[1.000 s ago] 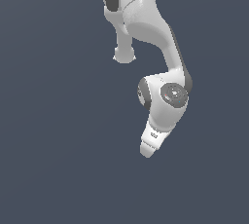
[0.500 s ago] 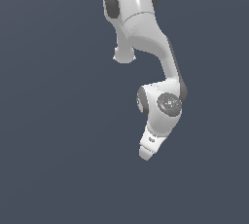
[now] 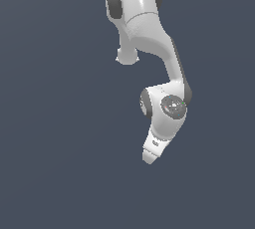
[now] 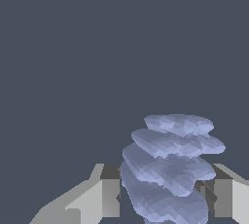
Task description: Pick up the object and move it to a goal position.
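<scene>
Flanking the pale lavender-blue ridged, screw-like object, the white gripper's two grey-padded fingers stand on either side of it; whether they actually clamp it I cannot tell. Seen from outside, the white jointed arm hangs over plain slate-grey ground, hiding the piece.

No readable text, labels or numbers, a small dark mark on the arm too blurred to read

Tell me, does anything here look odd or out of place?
Nothing looks broken or spilled. The ridged lavender-blue piece sits between the gripper fingers, nearer one finger than the other. In the exterior view the piece is hidden.
</scene>
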`<state>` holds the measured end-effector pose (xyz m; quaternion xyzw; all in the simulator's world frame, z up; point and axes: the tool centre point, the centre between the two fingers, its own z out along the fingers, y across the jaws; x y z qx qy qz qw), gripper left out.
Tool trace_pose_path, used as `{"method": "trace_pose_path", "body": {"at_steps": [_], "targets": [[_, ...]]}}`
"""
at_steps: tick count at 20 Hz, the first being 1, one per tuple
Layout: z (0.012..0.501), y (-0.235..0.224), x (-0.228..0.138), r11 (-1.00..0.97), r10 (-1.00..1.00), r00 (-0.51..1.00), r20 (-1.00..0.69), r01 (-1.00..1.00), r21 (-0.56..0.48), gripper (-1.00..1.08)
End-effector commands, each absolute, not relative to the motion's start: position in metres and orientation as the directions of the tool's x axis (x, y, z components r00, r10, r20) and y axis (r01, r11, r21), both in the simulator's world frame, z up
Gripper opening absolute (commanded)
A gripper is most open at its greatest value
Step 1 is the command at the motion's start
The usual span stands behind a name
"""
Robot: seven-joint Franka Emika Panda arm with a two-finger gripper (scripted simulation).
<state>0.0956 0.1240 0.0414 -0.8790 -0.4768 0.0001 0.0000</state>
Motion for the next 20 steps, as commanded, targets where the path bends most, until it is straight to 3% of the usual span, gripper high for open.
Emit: {"method": "trace_pose_path", "body": {"at_steps": [1,10,20], "targets": [[0.041,0.124,0.096,-0.545,0.838,0.545,0.0,0.838,0.0,-1.0],[0.06,0.125,0.096,-0.545,0.838,0.545,0.0,0.838,0.0,-1.0],[0.146,0.13,0.1,-0.545,0.839,0.545,0.0,0.839,0.0,-1.0]]}}
